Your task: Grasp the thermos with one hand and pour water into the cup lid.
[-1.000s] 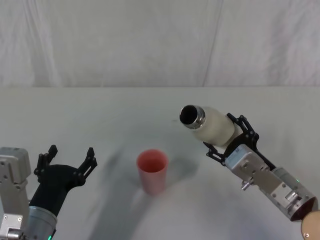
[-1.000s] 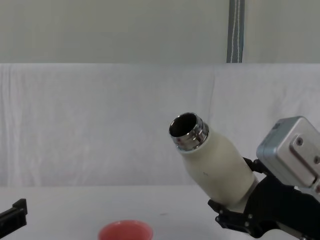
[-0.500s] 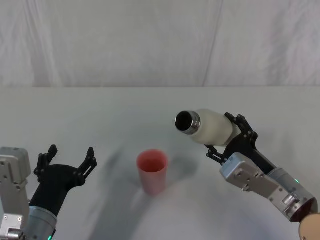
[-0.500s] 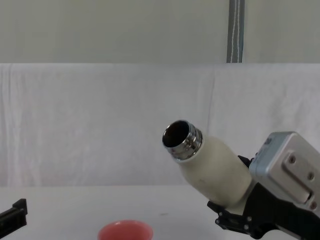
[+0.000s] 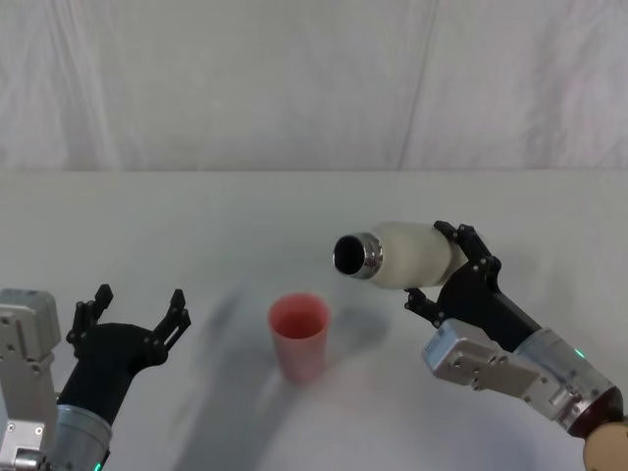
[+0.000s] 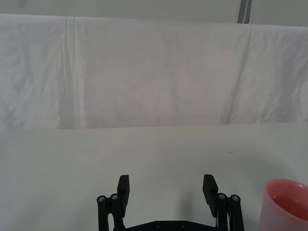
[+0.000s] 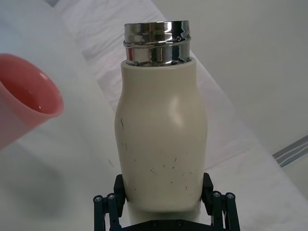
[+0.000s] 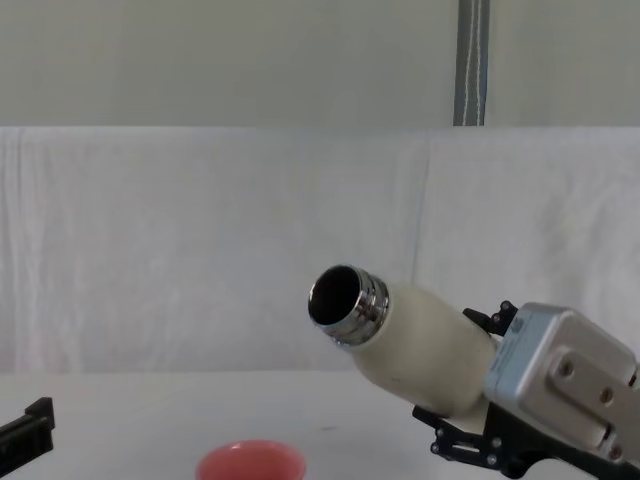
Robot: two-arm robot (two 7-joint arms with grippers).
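Pour step: right claw [image 5: 444, 267] pinching the thermos [image 5: 404, 255], tilting its neck toward the cup lid [image 5: 299, 336]; next needs mouth over rim; left claw [image 5: 132, 314] idling spread.

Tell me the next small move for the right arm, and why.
Probably shift the thermos a little toward the robot's left before tipping further. The right gripper holds it nearly level above the table, but its steel mouth sits up and to the right of the cup lid, not over it. The left gripper waits open at the near left.
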